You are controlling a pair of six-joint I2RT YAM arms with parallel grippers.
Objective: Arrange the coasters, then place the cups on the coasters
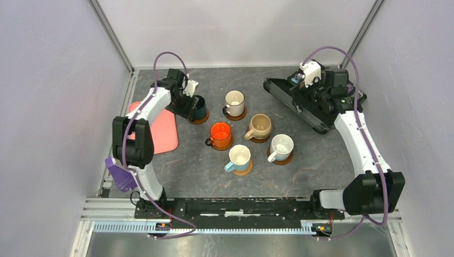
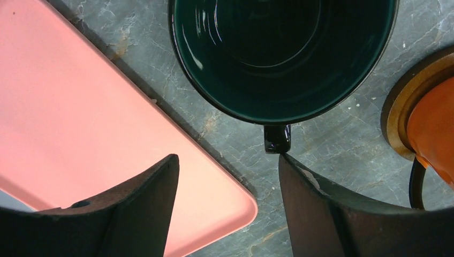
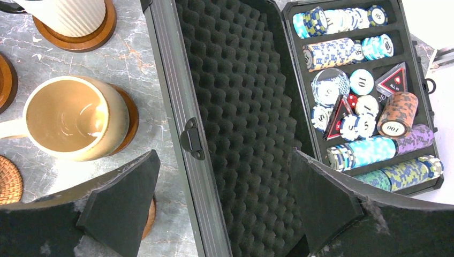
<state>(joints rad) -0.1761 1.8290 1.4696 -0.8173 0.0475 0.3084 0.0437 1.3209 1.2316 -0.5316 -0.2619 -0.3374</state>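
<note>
The dark green glazed ceramic mug (image 2: 278, 53) is set on a round brown coaster (image 1: 202, 121) at upper left of the overhead view, just ahead of the left end effector (image 2: 227, 158), which is parted and empty, the mug's handle close beside one fingertip. The right end effector (image 3: 225, 155) is spread wide, empty, above the foam-lined black case (image 3: 241, 107).
</note>
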